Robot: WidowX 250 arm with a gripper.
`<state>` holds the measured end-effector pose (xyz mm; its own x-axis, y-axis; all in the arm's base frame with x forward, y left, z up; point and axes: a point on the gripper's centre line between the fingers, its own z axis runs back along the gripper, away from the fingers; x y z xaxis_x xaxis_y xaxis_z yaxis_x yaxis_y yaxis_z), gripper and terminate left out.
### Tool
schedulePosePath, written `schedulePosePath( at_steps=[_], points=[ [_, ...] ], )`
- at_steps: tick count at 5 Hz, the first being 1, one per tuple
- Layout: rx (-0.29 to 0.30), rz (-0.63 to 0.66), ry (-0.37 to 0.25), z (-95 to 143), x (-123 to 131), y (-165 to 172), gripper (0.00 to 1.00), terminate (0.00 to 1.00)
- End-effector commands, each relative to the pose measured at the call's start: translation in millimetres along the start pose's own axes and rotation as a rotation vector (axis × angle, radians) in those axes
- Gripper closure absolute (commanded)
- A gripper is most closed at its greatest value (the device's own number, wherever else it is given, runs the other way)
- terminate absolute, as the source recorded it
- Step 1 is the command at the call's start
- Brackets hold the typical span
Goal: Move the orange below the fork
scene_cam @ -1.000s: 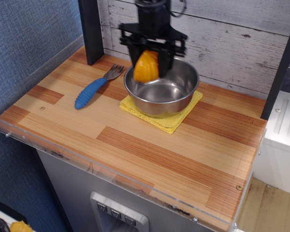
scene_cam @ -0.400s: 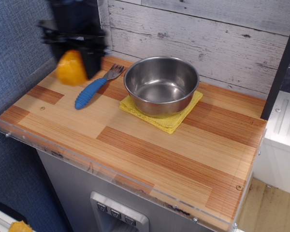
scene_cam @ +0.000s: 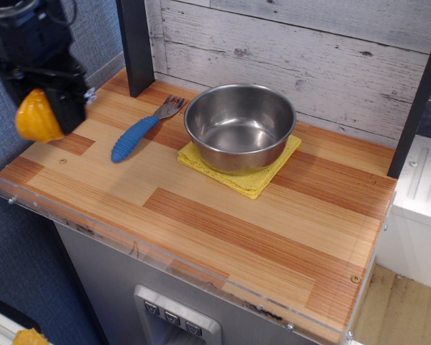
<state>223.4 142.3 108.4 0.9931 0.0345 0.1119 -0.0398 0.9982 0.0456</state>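
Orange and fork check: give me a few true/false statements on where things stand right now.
1. The gripper holds the orange in the air. True.
2. The orange lies in the metal bowl. False: the bowl is empty.
3. The bowl sits on a yellow cloth. True.
4. The fork lies right of the bowl. False: it lies left of it.
5. The fork's handle is red. False: it is blue.

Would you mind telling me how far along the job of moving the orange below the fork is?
Done: the yellow-orange toy half orange is off the wooden counter, held by the black gripper. In hand: carrying it, raised near the counter's left edge. Left: setting it down below the blue-handled metal fork and letting go.
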Motion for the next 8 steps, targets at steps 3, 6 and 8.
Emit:
schedulePosePath(
  at_steps=[3,6,8],
  points=[
    [0.039,0.052,0.051,-33.2,12.2,29.1,1.0,0.0],
    [0.017,0.026,0.065,-59.8,24.2,15.0,1.0,0.0],
    [0.026,-0.043,0.085,-67.5,34.7,9.4,1.0,0.0]
  ],
)
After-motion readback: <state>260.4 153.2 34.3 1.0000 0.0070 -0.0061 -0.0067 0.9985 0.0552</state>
